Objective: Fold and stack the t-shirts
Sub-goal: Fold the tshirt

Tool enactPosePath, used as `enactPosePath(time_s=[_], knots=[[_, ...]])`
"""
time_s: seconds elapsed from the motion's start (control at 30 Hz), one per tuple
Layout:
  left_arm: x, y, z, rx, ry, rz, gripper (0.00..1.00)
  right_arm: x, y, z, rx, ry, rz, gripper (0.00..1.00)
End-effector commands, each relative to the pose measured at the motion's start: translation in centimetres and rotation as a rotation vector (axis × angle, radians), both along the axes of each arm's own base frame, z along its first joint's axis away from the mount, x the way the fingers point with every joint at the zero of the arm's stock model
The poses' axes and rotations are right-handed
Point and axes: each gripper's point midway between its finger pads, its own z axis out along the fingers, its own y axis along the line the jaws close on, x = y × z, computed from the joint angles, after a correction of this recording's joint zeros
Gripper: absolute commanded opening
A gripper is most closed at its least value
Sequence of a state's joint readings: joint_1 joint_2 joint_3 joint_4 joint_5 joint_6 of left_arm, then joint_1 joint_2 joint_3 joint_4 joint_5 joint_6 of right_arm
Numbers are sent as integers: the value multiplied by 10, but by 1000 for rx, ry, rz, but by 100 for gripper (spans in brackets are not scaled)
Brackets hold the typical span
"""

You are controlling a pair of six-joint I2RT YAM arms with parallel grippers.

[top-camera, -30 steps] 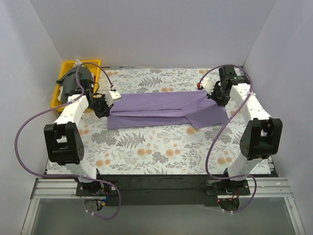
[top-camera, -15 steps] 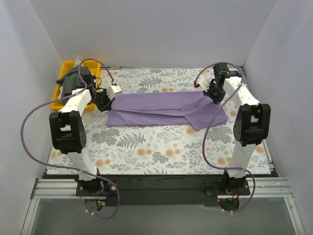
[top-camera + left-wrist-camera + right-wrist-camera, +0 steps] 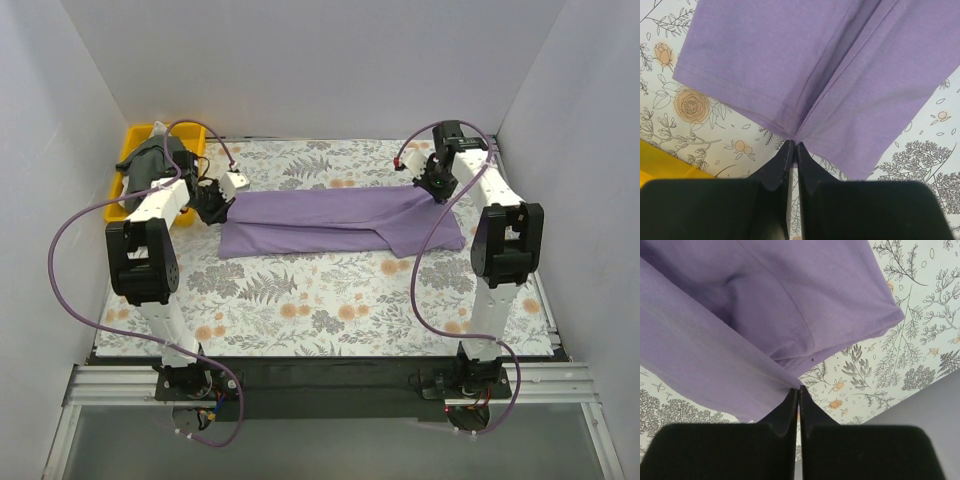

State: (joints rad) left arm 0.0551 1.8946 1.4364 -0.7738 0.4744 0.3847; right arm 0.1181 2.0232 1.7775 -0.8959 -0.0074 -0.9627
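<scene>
**Operator:** Grippers?

**Arm:** My left gripper (image 3: 793,146) and right gripper (image 3: 798,390) are each pressed together, pinching a stitched edge of the lilac t-shirt (image 3: 330,215). Its soft matte cloth spans between them, creased lengthwise.

**Operator:** Other shirt?

**Arm:** The dark grey-green t-shirt (image 3: 152,165) lies bunched in the yellow plastic tray (image 3: 135,135), beside my left gripper.

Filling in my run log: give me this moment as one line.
left gripper: shut on purple shirt, left end | right gripper: shut on right end | grey shirt: in tray
</scene>
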Motion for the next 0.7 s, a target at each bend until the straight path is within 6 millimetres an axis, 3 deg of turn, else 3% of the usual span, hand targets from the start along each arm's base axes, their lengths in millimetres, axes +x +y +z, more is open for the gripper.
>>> enactPosePath(time_s=[0.0, 0.27, 0.67], knots=[[14, 7, 6, 33, -54, 8, 0, 13, -2, 7, -12, -27, 25, 1], [22, 6, 1, 21, -59, 23, 0, 13, -13, -8, -40, 4, 2, 1], [33, 0, -23, 44, -20, 64, 1, 20, -13, -22, -32, 27, -60, 1]])
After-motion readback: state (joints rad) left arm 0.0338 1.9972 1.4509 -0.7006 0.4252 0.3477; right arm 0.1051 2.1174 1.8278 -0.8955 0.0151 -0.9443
